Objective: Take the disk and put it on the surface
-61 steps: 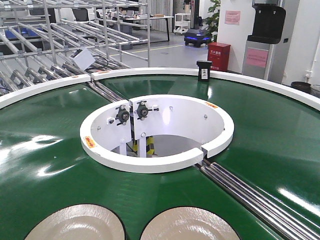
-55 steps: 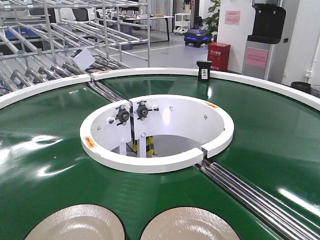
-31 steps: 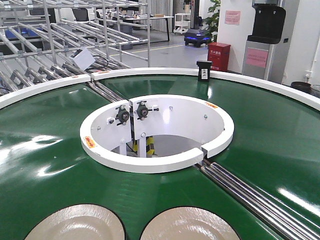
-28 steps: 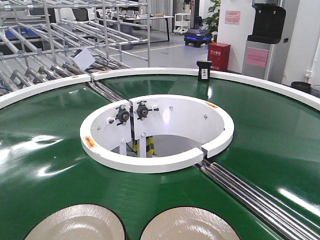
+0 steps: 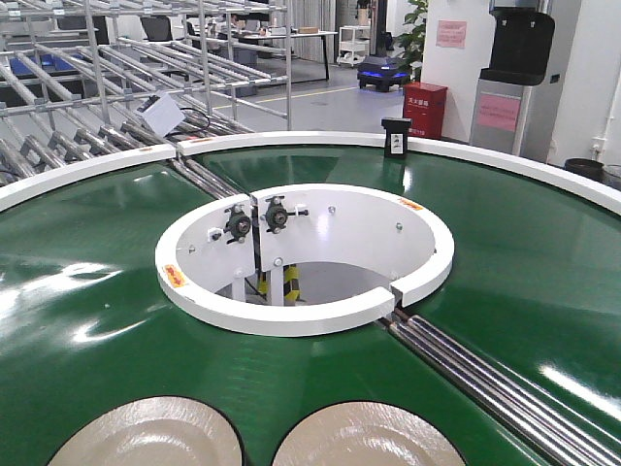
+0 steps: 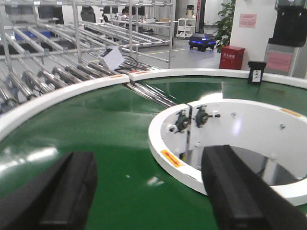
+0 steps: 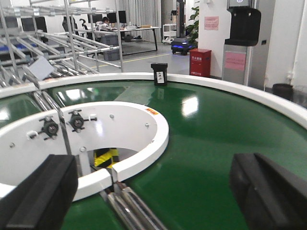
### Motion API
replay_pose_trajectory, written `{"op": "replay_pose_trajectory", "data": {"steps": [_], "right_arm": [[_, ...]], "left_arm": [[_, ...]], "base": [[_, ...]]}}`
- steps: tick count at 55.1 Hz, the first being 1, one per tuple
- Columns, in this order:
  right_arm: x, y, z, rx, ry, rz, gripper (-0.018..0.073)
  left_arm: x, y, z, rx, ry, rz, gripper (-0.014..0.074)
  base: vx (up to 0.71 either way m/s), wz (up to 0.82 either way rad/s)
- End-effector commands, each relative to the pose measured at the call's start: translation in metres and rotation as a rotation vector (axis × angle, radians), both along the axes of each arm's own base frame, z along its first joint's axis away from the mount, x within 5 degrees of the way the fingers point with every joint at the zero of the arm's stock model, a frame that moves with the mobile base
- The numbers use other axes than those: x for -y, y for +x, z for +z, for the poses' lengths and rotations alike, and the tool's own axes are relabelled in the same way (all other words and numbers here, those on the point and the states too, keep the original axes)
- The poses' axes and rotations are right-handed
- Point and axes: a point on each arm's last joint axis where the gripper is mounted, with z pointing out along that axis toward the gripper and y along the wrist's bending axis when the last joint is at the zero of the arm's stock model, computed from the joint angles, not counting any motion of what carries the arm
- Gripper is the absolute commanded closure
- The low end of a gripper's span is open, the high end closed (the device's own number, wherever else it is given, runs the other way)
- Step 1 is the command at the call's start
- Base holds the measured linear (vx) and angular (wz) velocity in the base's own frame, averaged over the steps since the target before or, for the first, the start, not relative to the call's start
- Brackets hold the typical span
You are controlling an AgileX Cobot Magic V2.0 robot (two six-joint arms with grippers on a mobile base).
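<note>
Two cream disks lie on the green belt (image 5: 87, 320) at the bottom edge of the front view, one at the left (image 5: 146, 437) and one at the right (image 5: 369, 437), both partly cut off. Neither arm shows in that view. My left gripper (image 6: 151, 191) hangs open over the green belt (image 6: 110, 124), left of the white ring (image 6: 168, 155), with nothing between its black fingers (image 6: 67, 191). My right gripper (image 7: 153, 196) is also open and empty, above the belt (image 7: 211, 139) and the metal rollers (image 7: 134, 206). No disk appears in either wrist view.
A white ring (image 5: 291, 320) surrounds the round central opening with bearings and a yellow-black post inside. Metal rollers (image 5: 485, 379) cross the belt at the right. A small black box (image 5: 396, 136) stands on the white outer rim. Roller racks (image 5: 116, 68) fill the back left.
</note>
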Motion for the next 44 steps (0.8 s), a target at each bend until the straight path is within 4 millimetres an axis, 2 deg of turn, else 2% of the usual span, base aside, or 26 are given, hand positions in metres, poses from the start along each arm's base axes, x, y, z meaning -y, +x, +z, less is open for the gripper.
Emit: {"op": "replay_pose_trajectory", "data": {"steps": [1,8,16,24,29,33,36,44], "right_arm": [[0.000,-0.002,0.017,0.085,0.111,0.000,-0.0095],[-0.001,0.003,0.003,-0.095,0.232,-0.002,-0.0016],[-0.012,0.021,-0.014,-0.327,0.327,0.070,0.0062],[-0.041,0.048,-0.029,-0.512,0.432,0.363,0.0094],[-0.060,0.062,-0.034,-0.552,0.548,0.602,0.0094],[-0.067,0.072,-0.040,-0.575,0.598,0.687,0.0094],[-0.066,0.079,-0.047,-0.601,0.603,0.680,0.0094],[-0.064,0.084,-0.059,-0.645,0.542,0.650,0.0094]], "left_arm": [[0.002,-0.001,0.012,0.018,-0.147,-0.010,0.0015],[0.009,0.005,0.000,-0.140,-0.189,-0.068,0.0050],[0.035,0.019,-0.015,-0.249,-0.265,-0.259,0.0111],[0.069,0.042,-0.037,-0.383,-0.395,-0.563,0.0148],[0.080,0.059,-0.049,-0.418,-0.520,-0.674,0.0150],[0.075,0.072,-0.060,-0.450,-0.570,-0.647,0.0150],[0.065,0.082,-0.071,-0.473,-0.569,-0.592,0.0150],[0.023,0.100,-0.097,-0.540,-0.560,-0.442,0.0150]], "base": [[0.00,0.00],[0.00,0.00],[0.00,0.00],[0.00,0.00],[0.00,0.00],[0.00,0.00],[0.00,0.00],[0.00,0.00]]}}
